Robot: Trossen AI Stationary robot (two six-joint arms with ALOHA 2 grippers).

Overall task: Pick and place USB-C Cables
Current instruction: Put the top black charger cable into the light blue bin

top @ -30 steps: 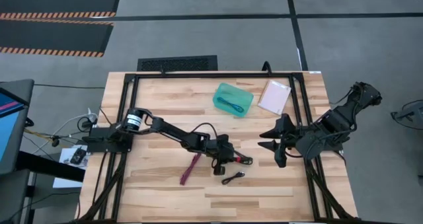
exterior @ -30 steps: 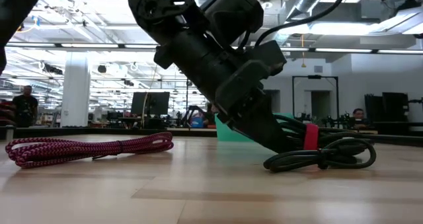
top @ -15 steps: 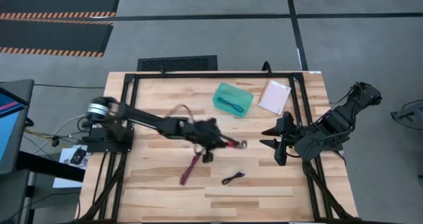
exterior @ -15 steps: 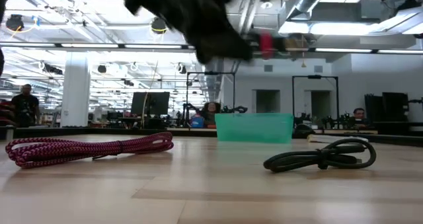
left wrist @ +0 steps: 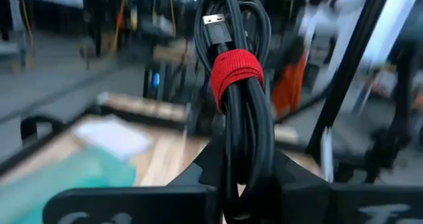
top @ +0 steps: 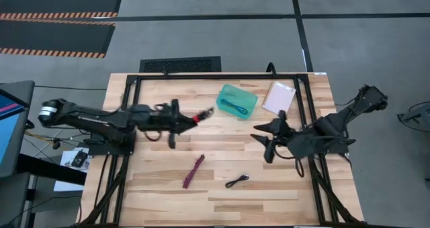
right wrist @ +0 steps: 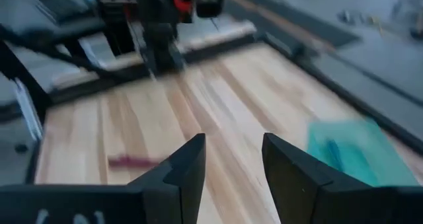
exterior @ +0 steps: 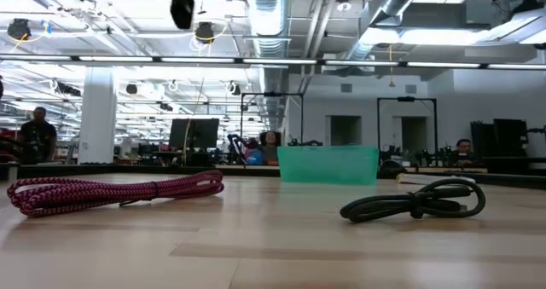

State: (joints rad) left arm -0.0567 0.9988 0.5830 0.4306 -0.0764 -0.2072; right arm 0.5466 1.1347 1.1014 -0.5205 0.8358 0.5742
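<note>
- One of four done: light blue cable (top: 234,107) lying inside teal tray (top: 248,97), near the tabletop's far edge, right of centre.
- Second in transit: left gripper (top: 201,115) clenched on black cable with red strap (left wrist: 236,98), raised off the tabletop, just beside the tray's left side, not yet over it.
- In the left wrist view, bundle standing upright between the fingers, red strap wrapped round its upper part, a connector showing at the top.
- Two left on the wood: magenta cable (top: 193,171) near the front edge, left of centre; all-black cable (top: 236,181) near the front edge at centre. Well apart from each other and from the tray.
- Right gripper (top: 266,142) released, nothing between its fingers (right wrist: 188,166), hanging right of centre, between the tray and the all-black cable.
- Pale pink packet (top: 279,97) flat beside the tray toward the right far corner; no part in the task.
- Judgement: roughly a quarter complete, a second drop likely close.
- Carried bundle high above the tabletop; both wrist views smeared, tray still recognisable.
- Low view: left arm only a dark shape cut off at the top edge; tray contents hidden behind its wall; right gripper absent.
- People far off in the room behind, too small to read.
</note>
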